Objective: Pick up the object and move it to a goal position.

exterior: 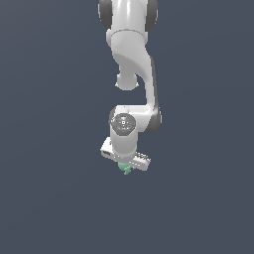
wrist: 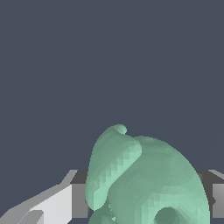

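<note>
The object (wrist: 148, 183) is a small mint-green lumpy thing with a rounded body and a curved lobe. It fills the space between the two grey fingers (wrist: 78, 199) in the wrist view. My gripper (wrist: 146, 197) is shut on the object, with a finger pressed against each side. In the exterior view the white arm reaches down from the top, and the gripper (exterior: 127, 165) points downward. Only a green tip of the object (exterior: 126, 170) pokes out below the hand. No goal position shows in either view.
A plain dark blue-grey surface (exterior: 49, 198) fills both views around the arm. No other objects, containers or edges show.
</note>
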### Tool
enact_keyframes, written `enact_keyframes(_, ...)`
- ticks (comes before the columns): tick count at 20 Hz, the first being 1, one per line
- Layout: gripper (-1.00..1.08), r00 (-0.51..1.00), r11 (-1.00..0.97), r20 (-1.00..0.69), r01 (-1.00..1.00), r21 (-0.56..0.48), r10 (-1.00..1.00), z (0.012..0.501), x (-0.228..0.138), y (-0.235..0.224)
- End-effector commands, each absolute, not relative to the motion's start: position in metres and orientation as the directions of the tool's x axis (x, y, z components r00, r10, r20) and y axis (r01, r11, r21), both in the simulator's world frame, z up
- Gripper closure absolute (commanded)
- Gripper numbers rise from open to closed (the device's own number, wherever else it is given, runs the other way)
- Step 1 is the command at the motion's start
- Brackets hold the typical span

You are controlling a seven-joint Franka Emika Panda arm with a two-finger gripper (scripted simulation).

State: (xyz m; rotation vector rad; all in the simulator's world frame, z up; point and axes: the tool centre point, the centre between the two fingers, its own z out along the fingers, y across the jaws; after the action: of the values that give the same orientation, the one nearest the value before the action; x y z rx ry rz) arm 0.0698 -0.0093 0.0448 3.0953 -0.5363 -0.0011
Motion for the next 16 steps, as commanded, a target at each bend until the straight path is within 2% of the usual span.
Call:
enact_keyframes(1, 1.08, 0.94, -0.94, 0.001, -0.341, 0.0, -0.341, 0.048, 0.07, -0.01)
enact_keyframes(8, 1.08, 0.915, -0.915, 0.009, -0.403, -0.001, -0.403, 0.084, 0.075, -0.014)
enact_keyframes(16, 1.08, 0.84, -0.84, 0.029, -0.542, -0.004, -0.542, 0.169, 0.084, -0.027)
